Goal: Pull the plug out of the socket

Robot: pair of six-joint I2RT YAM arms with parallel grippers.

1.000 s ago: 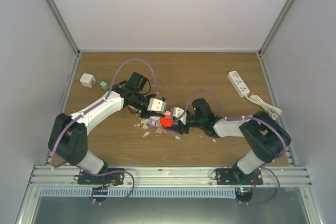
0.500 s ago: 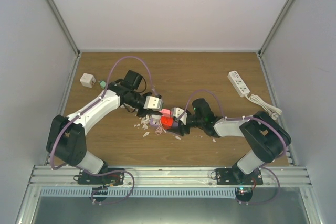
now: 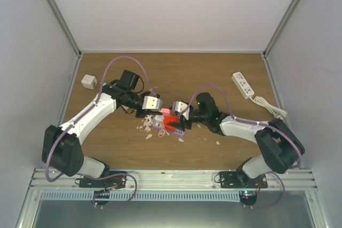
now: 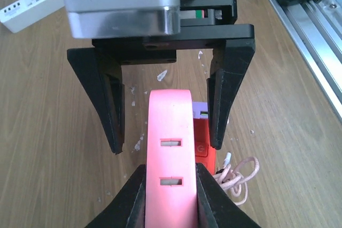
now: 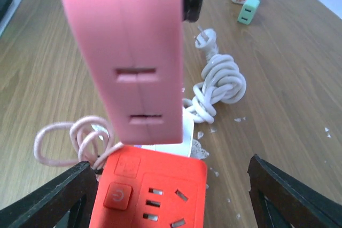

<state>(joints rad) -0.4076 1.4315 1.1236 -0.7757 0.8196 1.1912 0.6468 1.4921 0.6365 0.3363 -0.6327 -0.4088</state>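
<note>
Two pincers are seen close together at the middle of the table (image 3: 224,68). The pink plug (image 5: 133,52) is held tight by the left gripper (image 4: 170,177), whose fingers are pressed on both of its sides. The plug is held up on a slant, with its far end well above the red socket block (image 5: 152,190). The right gripper (image 4: 166,148) is spread wide apart, with one finger on each side of the plug and nothing touched.

A small white and purple piece (image 5: 176,132) is seen between the plug's end and the socket. The plug is out. So the job is judged to be about done: the grab is made, and the pull away is made too.

No words or brand names can be read. Only a round power mark is seen on the red button (image 5: 118,196), and two thin slots are seen in the plug's side.
</note>
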